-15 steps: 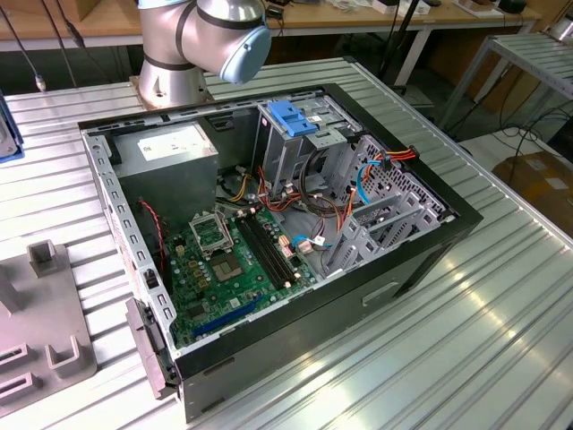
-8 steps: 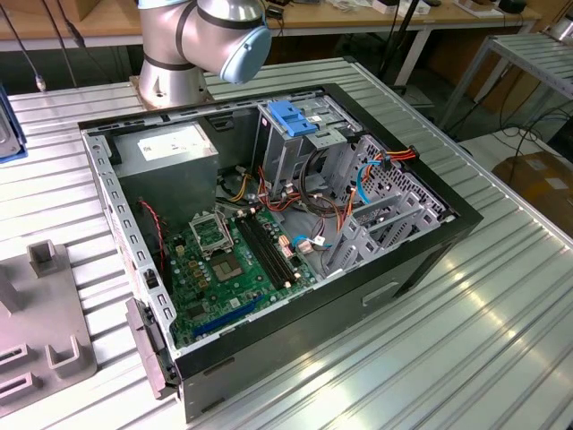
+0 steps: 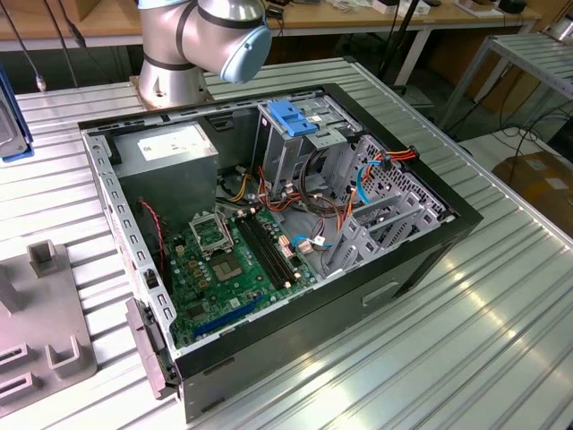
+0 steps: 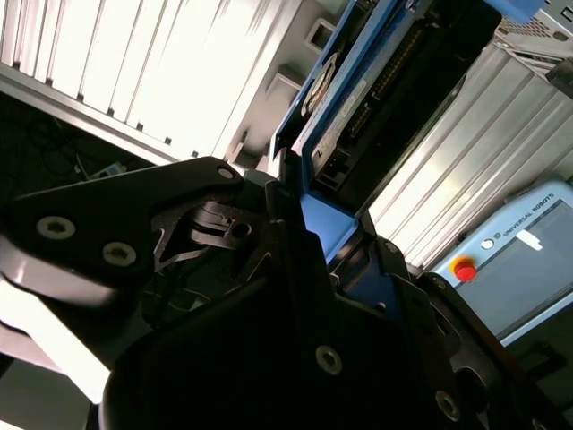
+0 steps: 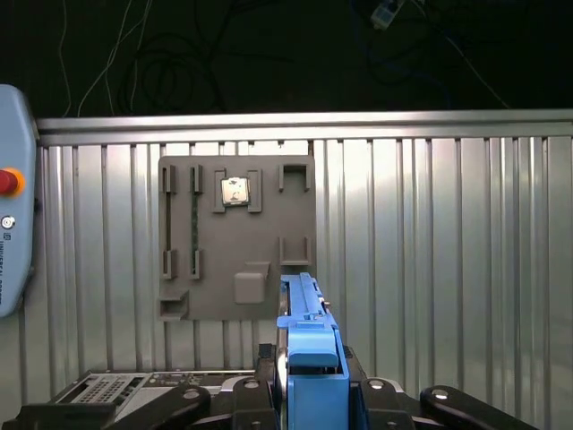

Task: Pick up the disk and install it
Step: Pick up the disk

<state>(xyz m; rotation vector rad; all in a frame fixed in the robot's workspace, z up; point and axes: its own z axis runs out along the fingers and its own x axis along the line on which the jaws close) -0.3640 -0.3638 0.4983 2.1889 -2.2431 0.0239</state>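
A ribbed aluminium worktop (image 3: 466, 340) of bright, glossy slats carries everything. Behind it, along the exterior view's upper edge, stand pale wooden benches, and a brown cardboard box (image 3: 542, 184) sits on the floor at the exterior view's right. The robot arm (image 3: 201, 40), smooth silver with a pale blue joint cap, rises at the upper middle of that frame.

In the centre of the exterior view a black computer case (image 3: 358, 305) lies on its side with the panel off. Inside are a green motherboard (image 3: 228, 269), a grey power-supply box (image 3: 170, 152) with a white label, and a perforated grey metal drive cage (image 3: 295, 148) topped by a blue plastic latch (image 3: 291, 116). At the exterior view's lower left lies a matt grey fixture plate (image 3: 45, 331) with raised blocks and slots.

In the first wrist view that plate holds a small square processor chip (image 5: 235, 191), and a grey teach pendant (image 5: 13, 233) with a red button (image 5: 7, 182) lies beside it.

The end effector (image 4: 327, 228), black with bolted linkages, is clenched on the disk (image 4: 403, 81). The disk is held above the worktop, its blue rail pinched between the fingers (image 4: 273, 193) and its black underside and connector row exposed.
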